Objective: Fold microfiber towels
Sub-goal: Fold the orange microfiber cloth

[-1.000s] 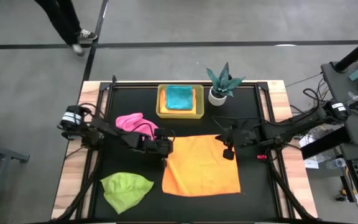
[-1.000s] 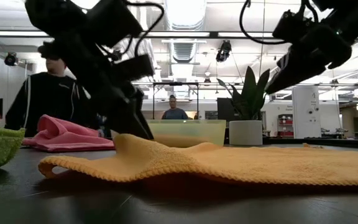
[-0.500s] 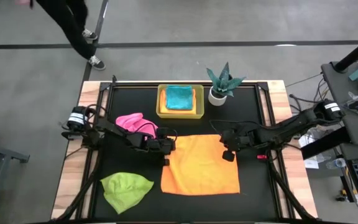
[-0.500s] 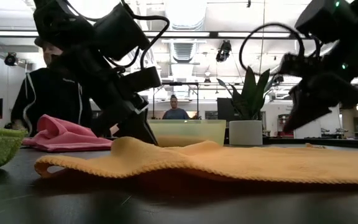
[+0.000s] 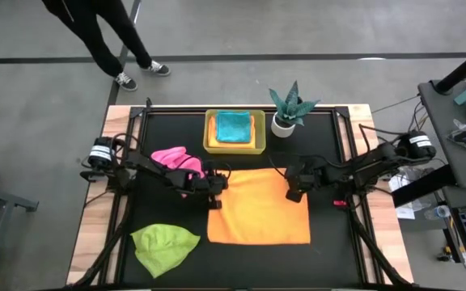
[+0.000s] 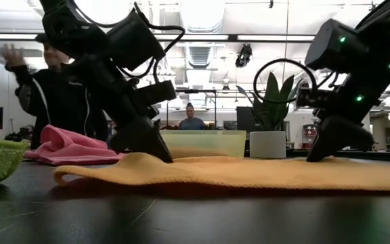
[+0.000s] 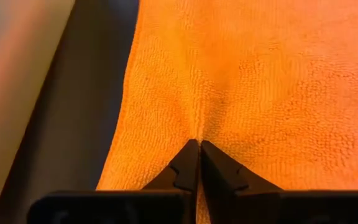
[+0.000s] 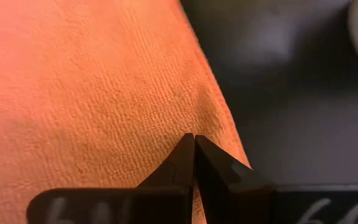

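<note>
The orange-yellow towel lies spread flat on the black table. My left gripper is shut on it at its left edge, toward the far corner. My right gripper is shut, its tip down on the towel near the right edge. A pink towel lies crumpled behind the left arm. A lime green towel lies bunched at the near left. A turquoise towel sits folded in the yellow tray. My left gripper pinches a small raised pucker of the orange towel between its two fingertips, just inside the left edge. It comes slanting down from the table's left. The rest of the towel lies flat on the table. My right gripper presses its shut fingertips onto the top of the orange towel, close to the right edge. It slants down from the table's right. No cloth shows between the fingers.
A teal spiky plant in a white pot stands at the far edge, right of the tray. A person moves behind the table's far left. The wooden table border frames the black mat.
My left gripper has shut on the towel at its left edge and sunk a little; the hump of cloth beside it has flattened. My right gripper, shut throughout, has tipped steeper and come down onto the towel near its right edge.
</note>
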